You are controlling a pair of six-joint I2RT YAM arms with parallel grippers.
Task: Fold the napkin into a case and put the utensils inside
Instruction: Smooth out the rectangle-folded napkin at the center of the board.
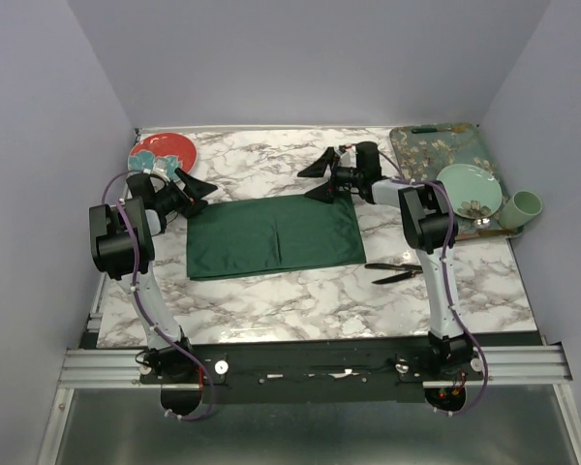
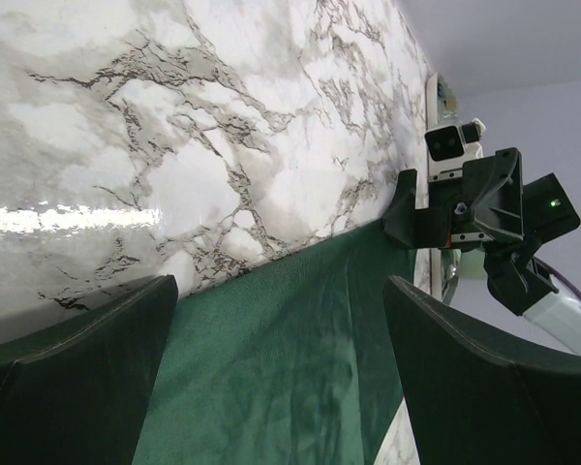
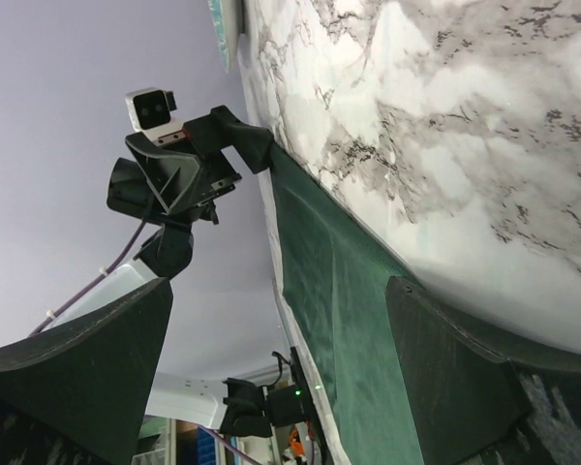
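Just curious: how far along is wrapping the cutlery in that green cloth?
Barely started. The napkin lies flat, no narrow case yet. The left gripper and right gripper hover open at its far corners. The utensils lie beside it on the table.

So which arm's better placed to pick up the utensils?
Right. The utensils lie beside the right arm, just past the napkin's right edge; the left arm is across the whole cloth. Both jaws stand open and empty.
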